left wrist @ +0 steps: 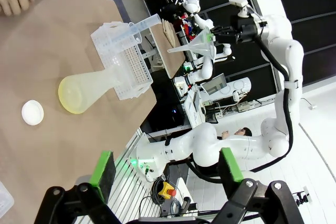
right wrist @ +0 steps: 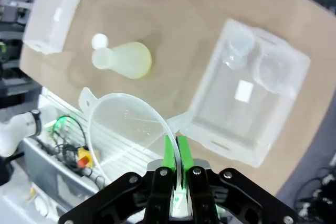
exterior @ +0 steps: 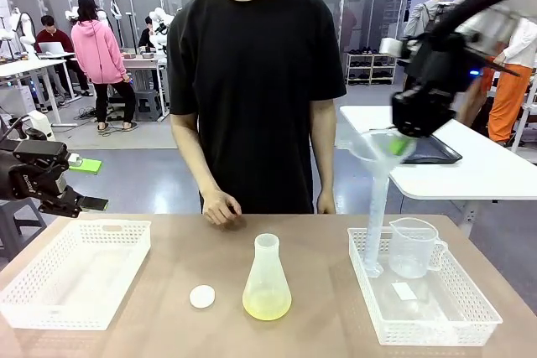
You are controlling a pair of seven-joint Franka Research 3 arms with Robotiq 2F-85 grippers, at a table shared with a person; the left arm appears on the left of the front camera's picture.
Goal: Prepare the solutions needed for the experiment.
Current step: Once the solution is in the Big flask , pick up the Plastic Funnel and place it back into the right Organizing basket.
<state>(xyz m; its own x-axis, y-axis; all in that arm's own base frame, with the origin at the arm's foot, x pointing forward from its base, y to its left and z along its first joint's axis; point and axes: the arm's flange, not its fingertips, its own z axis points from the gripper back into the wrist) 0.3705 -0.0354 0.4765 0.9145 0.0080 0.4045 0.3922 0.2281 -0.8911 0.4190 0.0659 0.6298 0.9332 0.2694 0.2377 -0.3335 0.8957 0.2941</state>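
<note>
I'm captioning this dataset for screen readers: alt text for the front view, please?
The right gripper holds a clear funnel by its rim, aloft at right, while a flask of pale yellow solution stands mid-table. A person in black stands opposite; the left gripper hangs open.

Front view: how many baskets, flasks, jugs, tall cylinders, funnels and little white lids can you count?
baskets: 2
flask of yellow solution: 1
jug: 1
tall cylinder: 1
funnel: 1
little white lid: 1
Total: 7
</note>
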